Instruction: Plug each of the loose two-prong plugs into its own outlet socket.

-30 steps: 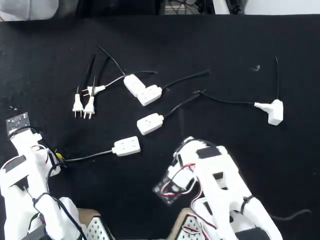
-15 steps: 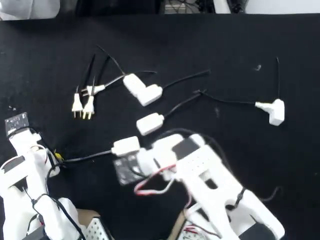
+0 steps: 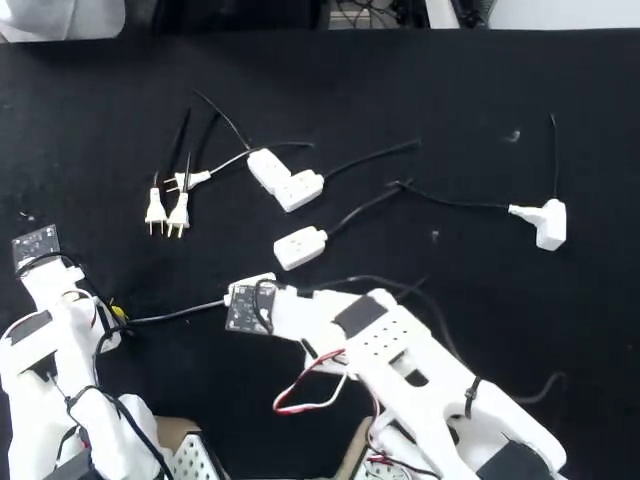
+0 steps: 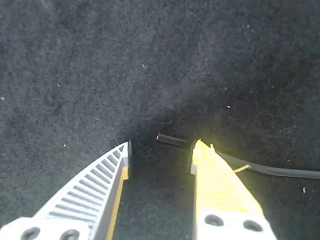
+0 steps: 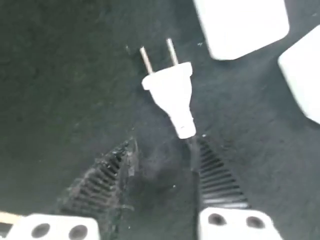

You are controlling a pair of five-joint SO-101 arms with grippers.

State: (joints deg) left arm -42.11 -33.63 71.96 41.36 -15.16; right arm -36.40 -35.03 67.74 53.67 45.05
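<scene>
Three loose white two-prong plugs (image 3: 180, 214) lie at the left of the black mat. White outlet sockets lie at the centre: a touching pair (image 3: 286, 178), a single one (image 3: 300, 247), and one (image 3: 252, 288) partly under my right arm. In the right wrist view my right gripper (image 5: 166, 145) is open just short of a white plug (image 5: 169, 89), whose cable runs along one finger, with two sockets (image 5: 240, 22) beyond. My left gripper (image 4: 161, 147) is open low over the mat, with a black cable end (image 4: 167, 139) at its yellow fingertip (image 4: 202, 152). From above it sits at the front left (image 3: 112, 318).
A white outlet socket with a plug (image 3: 548, 222) already in it, each with a thin black cable, lies at the far right. Black cables trail between the sockets and the plugs. My right arm (image 3: 400, 360) stretches across the front middle of the mat.
My right arm has swung left and forward from the front middle, and its wrist is now over the nearest socket. The left arm has not moved.
</scene>
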